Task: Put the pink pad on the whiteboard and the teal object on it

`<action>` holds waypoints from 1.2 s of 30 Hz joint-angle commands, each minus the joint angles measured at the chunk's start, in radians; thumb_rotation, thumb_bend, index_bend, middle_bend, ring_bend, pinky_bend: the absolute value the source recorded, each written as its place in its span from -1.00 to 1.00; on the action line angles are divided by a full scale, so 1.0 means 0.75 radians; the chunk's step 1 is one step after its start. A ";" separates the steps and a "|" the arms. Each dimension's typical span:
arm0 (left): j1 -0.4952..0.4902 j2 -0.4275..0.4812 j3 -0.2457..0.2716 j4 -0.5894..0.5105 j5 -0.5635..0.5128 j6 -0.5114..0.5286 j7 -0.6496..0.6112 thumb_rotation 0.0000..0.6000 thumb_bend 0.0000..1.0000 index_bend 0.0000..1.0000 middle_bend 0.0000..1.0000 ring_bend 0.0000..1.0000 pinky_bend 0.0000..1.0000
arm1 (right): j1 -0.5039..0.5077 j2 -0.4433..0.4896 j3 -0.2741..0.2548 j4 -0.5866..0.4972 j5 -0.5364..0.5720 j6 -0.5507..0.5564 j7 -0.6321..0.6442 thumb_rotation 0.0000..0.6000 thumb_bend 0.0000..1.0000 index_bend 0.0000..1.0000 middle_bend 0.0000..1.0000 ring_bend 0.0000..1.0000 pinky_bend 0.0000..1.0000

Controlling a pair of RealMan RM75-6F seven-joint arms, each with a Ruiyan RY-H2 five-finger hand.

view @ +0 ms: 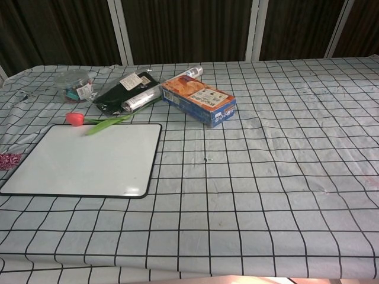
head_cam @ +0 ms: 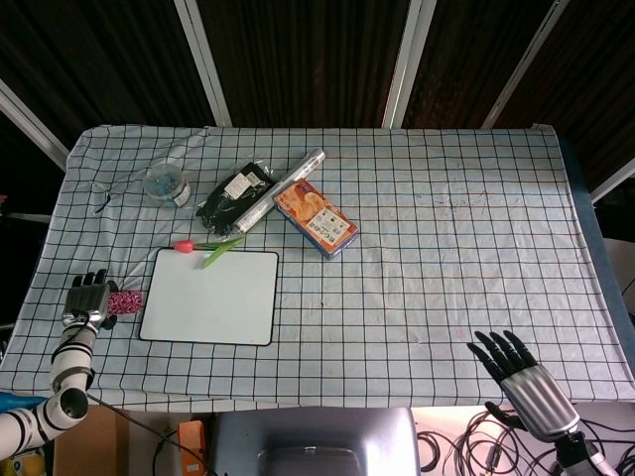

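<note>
The pink pad [head_cam: 125, 300] lies flat on the cloth just left of the whiteboard [head_cam: 210, 296]; the chest view shows the pad [view: 10, 160] at the left edge, beside the whiteboard [view: 83, 160]. My left hand [head_cam: 87, 296] sits right beside the pad's left side with its fingers extended, the pad between its thumb and fingers. A clear round tub with teal contents [head_cam: 166, 183] stands at the far left; it shows as the tub [view: 74, 84] in the chest view. My right hand [head_cam: 516, 372] hovers past the table's front right edge, fingers spread and empty.
A tulip [head_cam: 206, 245] lies along the whiteboard's far edge. Behind it are a black packet [head_cam: 232, 194], a silver tube [head_cam: 281, 186] and an orange box [head_cam: 316, 219]. The checked cloth [head_cam: 456, 248] covers the table.
</note>
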 commanded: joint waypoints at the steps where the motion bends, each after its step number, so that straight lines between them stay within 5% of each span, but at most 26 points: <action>1: 0.004 0.004 -0.001 -0.005 0.007 0.004 0.000 1.00 -0.30 -0.08 -0.94 -1.00 -0.87 | -0.001 0.000 0.000 0.000 -0.001 0.001 -0.001 1.00 -0.66 -1.00 -1.00 -1.00 -1.00; 14: 0.016 0.014 -0.019 -0.015 0.055 -0.001 -0.037 1.00 -0.33 -0.06 -0.92 -1.00 -0.86 | -0.003 0.002 0.000 0.002 0.001 0.005 0.003 1.00 -0.66 -1.00 -1.00 -1.00 -1.00; 36: 0.025 0.185 -0.138 -0.303 0.184 0.102 -0.176 1.00 -0.33 -0.08 -0.93 -1.00 -0.86 | -0.004 0.011 -0.003 0.005 -0.009 0.020 0.027 1.00 -0.66 -1.00 -1.00 -1.00 -1.00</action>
